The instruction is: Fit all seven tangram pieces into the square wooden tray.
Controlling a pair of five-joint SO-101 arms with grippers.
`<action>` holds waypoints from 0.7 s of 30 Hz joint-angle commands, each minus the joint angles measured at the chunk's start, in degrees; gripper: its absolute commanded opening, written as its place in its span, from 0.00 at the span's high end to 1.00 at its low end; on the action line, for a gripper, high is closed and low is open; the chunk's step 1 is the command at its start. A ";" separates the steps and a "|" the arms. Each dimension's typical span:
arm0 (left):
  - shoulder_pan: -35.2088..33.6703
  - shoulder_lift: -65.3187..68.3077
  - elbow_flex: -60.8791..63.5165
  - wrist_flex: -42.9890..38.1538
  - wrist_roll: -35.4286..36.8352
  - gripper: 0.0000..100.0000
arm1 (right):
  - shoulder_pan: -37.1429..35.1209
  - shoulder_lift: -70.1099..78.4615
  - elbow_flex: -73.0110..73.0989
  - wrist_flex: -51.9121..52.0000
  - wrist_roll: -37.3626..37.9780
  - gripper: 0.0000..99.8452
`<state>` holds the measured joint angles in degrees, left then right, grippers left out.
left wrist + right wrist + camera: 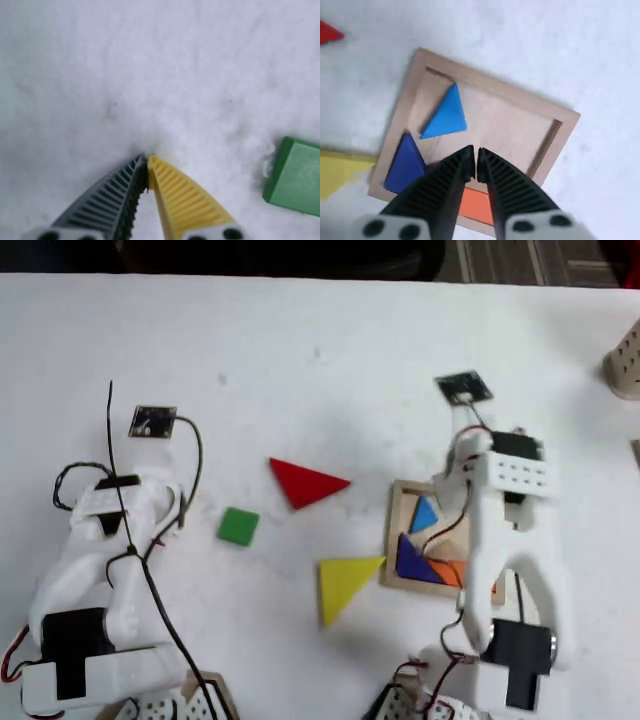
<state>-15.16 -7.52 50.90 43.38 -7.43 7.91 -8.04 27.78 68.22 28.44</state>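
The square wooden tray lies at the right, under my right arm. It holds a light blue triangle, a dark blue triangle and an orange piece. Above the tray's bare middle hangs my right gripper, shut and holding nothing. On the table left of the tray lie a red triangle, a yellow triangle and a green square. My left gripper is shut and empty, low over bare table, with the green square a short way to one side.
Two small black boards are mounted on the ends of the arms. A pale perforated block stands at the right edge. Black cables trail over the left arm.
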 commanded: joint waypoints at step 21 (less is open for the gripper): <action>-0.48 0.13 -2.81 -1.32 -0.53 0.97 | -9.45 13.85 0.88 -12.97 -0.70 0.98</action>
<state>-15.16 -7.52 50.90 43.38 -7.43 1.67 6.29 29.80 55.74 28.79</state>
